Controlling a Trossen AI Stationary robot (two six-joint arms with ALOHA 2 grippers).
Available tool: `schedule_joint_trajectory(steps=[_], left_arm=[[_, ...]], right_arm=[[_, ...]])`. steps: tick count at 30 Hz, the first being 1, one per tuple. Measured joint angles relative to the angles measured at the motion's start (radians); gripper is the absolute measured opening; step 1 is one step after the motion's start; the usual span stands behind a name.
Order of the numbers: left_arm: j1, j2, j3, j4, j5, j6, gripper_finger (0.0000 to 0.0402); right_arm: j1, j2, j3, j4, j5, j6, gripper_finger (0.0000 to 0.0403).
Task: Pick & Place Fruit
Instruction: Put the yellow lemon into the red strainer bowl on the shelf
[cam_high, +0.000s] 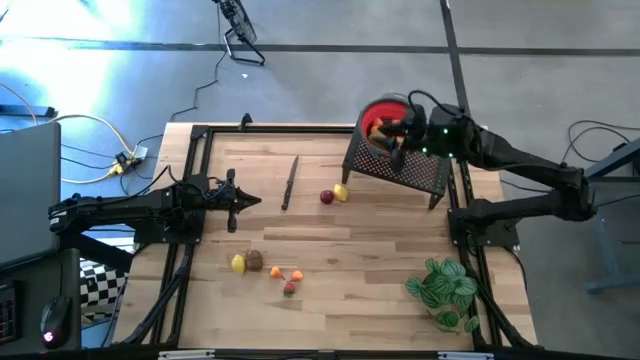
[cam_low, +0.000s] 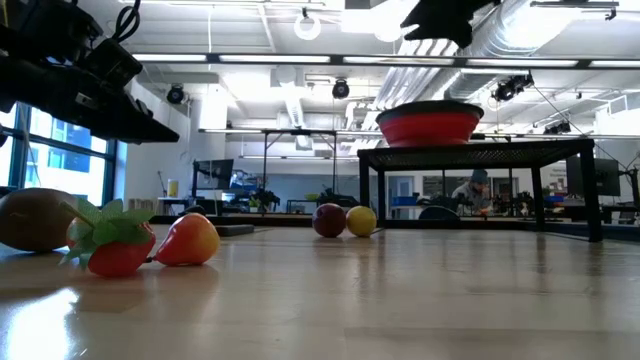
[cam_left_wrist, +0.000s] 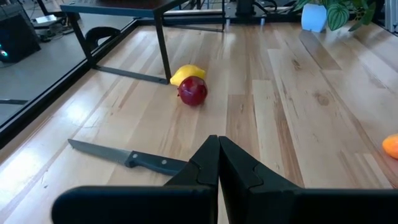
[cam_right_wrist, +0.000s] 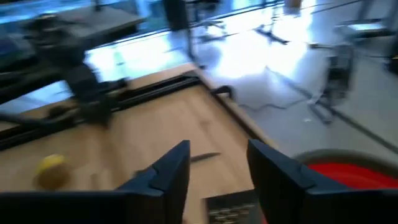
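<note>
Several small fruit lie on the wooden table: a red one (cam_high: 327, 197) and a yellow one (cam_high: 341, 192) near the middle, and a cluster (cam_high: 262, 268) nearer the front, seen close in the low view as a brown piece (cam_low: 30, 218), a strawberry (cam_low: 115, 248) and an orange piece (cam_low: 190, 238). A red bowl (cam_high: 376, 112) sits on a black mesh stand (cam_high: 405, 168) at the far right, with something orange (cam_high: 377, 128) in it. My right gripper (cam_right_wrist: 217, 155) hovers open above the bowl's edge, nothing between its fingers. My left gripper (cam_left_wrist: 219, 163) waits shut at the left, above the table.
A thin dark knife (cam_high: 290, 183) lies left of the red and yellow fruit, just ahead of my left gripper. A green leafy plant (cam_high: 443, 290) stands at the front right corner. A black frame (cam_high: 196, 180) edges the table.
</note>
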Motion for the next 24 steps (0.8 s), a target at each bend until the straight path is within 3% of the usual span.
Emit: schedule_joint_trajectory(steps=[8, 14, 24], left_arm=[[0.000, 0.000, 0.000, 0.000, 0.001, -0.005, 0.0000], [0.000, 0.000, 0.000, 0.034, 0.006, -0.130, 0.0000], [0.000, -0.150, 0.000, -0.005, 0.078, -0.057, 0.0000]], right_arm=[[0.129, 0.009, 0.000, -0.005, -0.030, 0.018, 0.0059], [0.223, 0.019, 0.000, -0.011, -0.029, 0.020, 0.0009], [0.327, 0.052, -0.001, -0.017, 0.081, 0.070, 0.0003]])
